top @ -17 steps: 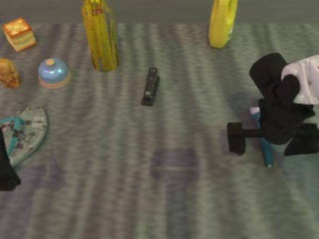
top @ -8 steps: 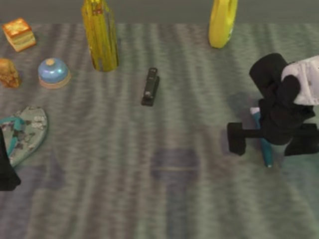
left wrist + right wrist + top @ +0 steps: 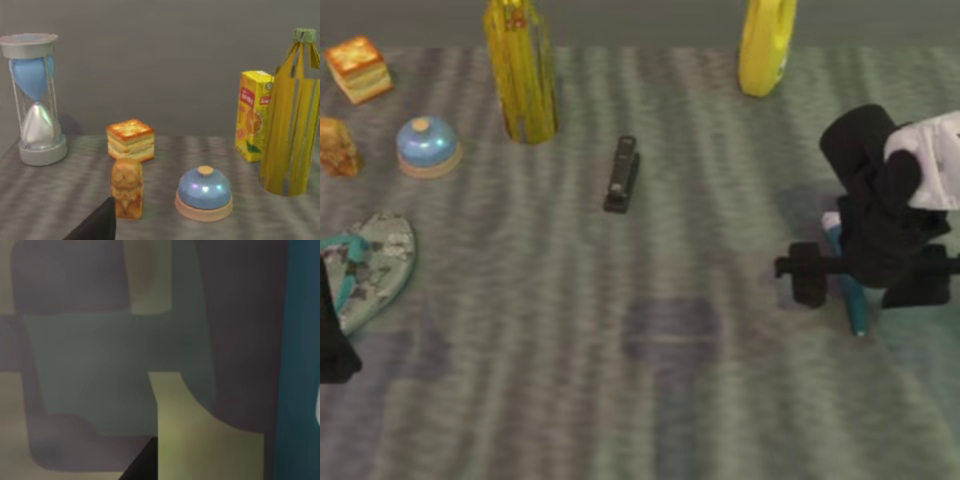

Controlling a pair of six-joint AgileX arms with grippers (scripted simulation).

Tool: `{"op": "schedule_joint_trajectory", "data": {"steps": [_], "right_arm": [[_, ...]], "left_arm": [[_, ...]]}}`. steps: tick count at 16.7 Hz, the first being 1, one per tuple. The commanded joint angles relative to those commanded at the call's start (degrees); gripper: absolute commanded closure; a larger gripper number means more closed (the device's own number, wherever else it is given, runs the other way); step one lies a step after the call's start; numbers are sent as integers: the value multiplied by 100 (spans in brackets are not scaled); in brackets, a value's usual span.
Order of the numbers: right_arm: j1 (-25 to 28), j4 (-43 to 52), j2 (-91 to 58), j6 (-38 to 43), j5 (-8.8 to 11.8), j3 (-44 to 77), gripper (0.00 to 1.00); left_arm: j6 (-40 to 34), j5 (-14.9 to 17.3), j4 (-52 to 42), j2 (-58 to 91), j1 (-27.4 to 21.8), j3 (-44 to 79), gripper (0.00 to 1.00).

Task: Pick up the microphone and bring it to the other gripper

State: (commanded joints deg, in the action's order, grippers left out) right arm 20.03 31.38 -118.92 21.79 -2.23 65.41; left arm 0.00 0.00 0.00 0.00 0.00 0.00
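Our right hand straddles the microphone, fingers apart either side of its handle.
The black stapler lies well left of the microphone; nothing crowds it. Our left hand parks at the far left edge; we cannot tell its state.

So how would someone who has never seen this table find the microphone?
Look at the table's right side in the top view, where the right gripper hangs low. The microphone lies directly beneath it, between its fingers. It is the only slim teal stick here; the other slender item, the black stapler, lies near the middle.
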Motion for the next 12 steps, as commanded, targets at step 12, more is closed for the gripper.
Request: {"op": "schedule_joint_trajectory", "data": {"steps": [12], "right_arm": [[19, 114, 378, -85, -84, 127, 100]], "left_arm": [[0, 0, 0, 0, 0, 0, 0]]}}
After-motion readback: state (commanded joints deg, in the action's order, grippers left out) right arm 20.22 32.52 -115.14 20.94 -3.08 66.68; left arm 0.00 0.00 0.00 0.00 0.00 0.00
